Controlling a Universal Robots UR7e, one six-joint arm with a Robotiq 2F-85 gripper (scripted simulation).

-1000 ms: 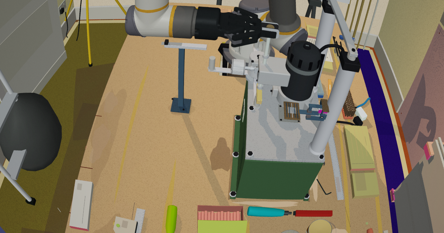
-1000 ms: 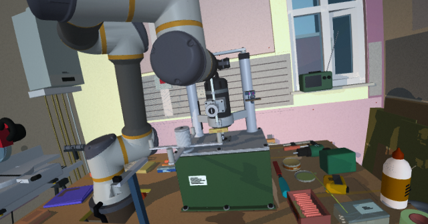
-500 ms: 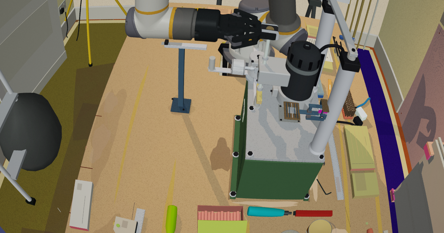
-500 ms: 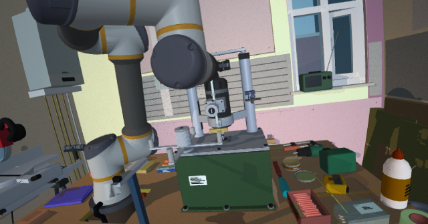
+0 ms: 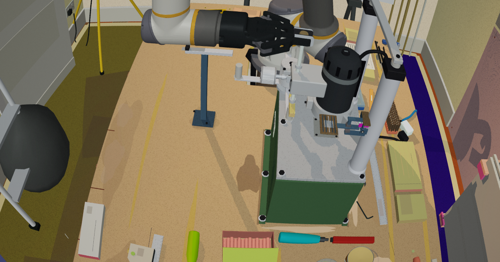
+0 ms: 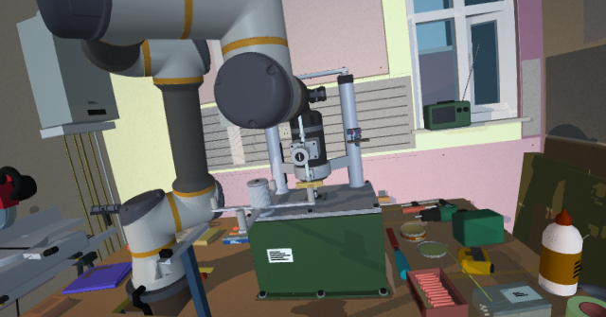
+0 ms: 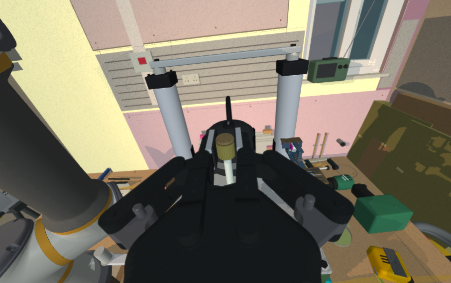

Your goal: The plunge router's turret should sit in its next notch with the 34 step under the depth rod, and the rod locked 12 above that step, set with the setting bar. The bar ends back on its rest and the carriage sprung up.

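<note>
On the grey top of the green base box (image 5: 307, 176) stands the plunge router, its black motor (image 5: 341, 78) carried between two grey columns (image 7: 287, 109). The white depth rod (image 5: 299, 56) rises at the carriage's left side and ends in a brass knob (image 7: 224, 145). Below it a yellowish turret (image 6: 307, 185) sits on the plate. A knurled white knob (image 5: 268, 75) and a lever with a small cylinder (image 5: 239, 71) stick out to the left. The setting bar rest (image 5: 208, 52) stands on a blue post left of the box. My gripper (image 7: 224, 148) reaches in horizontally from the left and is closed around the depth rod's brass knob.
Behind the router are the arm's own base and elbow (image 5: 316, 23) and a wall with a window (image 6: 454, 47). A small blue clamp (image 5: 355, 126) is fixed partway up one grey column, and a slotted plate (image 5: 328, 125) lies on the box top. Hand tools and boxes (image 5: 250, 243) litter the table around the box.
</note>
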